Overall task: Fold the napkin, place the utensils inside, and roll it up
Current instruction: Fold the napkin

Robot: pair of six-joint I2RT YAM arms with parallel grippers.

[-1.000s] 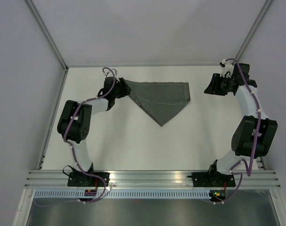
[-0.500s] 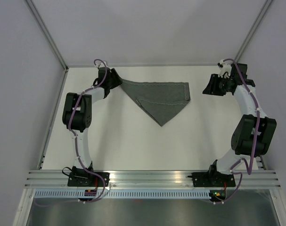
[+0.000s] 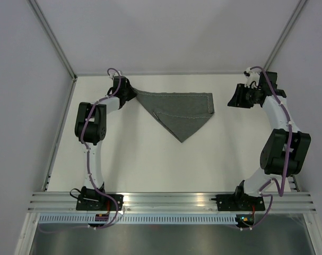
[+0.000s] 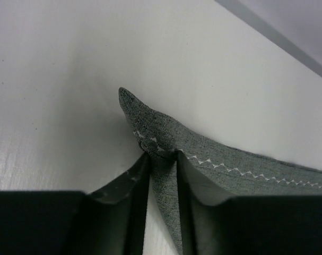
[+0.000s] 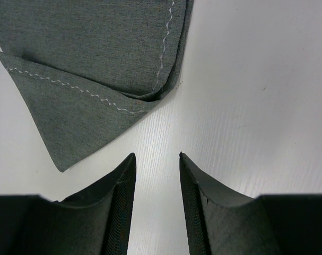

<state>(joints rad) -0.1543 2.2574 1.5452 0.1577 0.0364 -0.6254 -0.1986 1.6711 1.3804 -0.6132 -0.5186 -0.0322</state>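
Note:
The dark grey napkin point(image 3: 182, 111) lies folded into a triangle at the back of the table, its point toward the near side. My left gripper point(image 3: 133, 91) is shut on the napkin's far left corner point(image 4: 150, 125), with fabric pinched between the fingers. My right gripper point(image 3: 234, 101) is open and empty, just right of the napkin's right corner point(image 5: 123, 69), with bare table between its fingertips point(image 5: 184, 159). No utensils are in view.
The white table point(image 3: 150, 159) is bounded by grey walls at the back and sides, with an aluminium rail point(image 3: 171, 199) along the near edge.
My left gripper has moved back and to the left and closed on the napkin's corner. The right arm has barely moved.

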